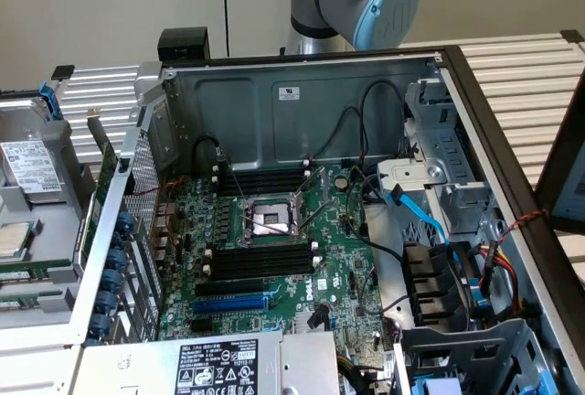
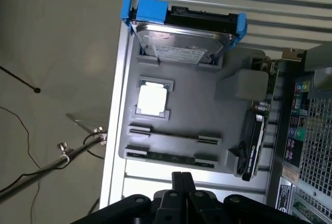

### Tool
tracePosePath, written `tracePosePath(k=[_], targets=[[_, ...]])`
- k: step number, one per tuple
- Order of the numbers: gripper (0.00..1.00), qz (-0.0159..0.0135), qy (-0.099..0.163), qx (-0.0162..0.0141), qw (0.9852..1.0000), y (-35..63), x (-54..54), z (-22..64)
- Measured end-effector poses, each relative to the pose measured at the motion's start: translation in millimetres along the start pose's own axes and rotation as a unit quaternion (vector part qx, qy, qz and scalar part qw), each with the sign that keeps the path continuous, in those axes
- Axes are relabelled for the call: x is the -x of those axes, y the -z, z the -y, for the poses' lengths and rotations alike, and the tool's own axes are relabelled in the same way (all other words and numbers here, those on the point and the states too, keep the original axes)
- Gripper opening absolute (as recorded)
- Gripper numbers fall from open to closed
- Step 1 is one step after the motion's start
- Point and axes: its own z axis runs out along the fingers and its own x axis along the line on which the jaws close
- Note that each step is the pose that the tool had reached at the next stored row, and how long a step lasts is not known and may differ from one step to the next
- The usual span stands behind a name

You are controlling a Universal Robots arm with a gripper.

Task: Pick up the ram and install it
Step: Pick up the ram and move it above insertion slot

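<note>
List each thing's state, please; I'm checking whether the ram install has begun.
ram: lying in the grey tray, not gripped.
gripper: shut, holding nothing.
memory slots: empty.
computer case: side open.
hard drive: held in its blue bracket, on the tray.
processor: seated in a tray pocket.

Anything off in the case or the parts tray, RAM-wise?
Nothing stands out. The ram lies straight in its holder on the gray tray, near the CPU; the pincer hovers near it. The black memory slots are bare, with no visible damage.
</note>
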Motion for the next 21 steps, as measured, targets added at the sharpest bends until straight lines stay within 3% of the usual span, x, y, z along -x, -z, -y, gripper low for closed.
tracePosePath(k=[5,10,16,19,21], targets=[[0.10,0.0001,0.045,0.0019,0.9990,-0.6,0.0,0.0],[0.10,0.0002,0.090,0.0033,0.9959,-1.0,0.0,0.0],[0.10,0.0018,0.145,0.0117,0.9894,-1.6,0.1,0.0],[0.10,0.0023,0.172,0.0153,0.9849,-1.6,0.0,0.0],[0.10,0.0022,0.190,0.0161,0.9817,-1.7,0.0,0.0]])
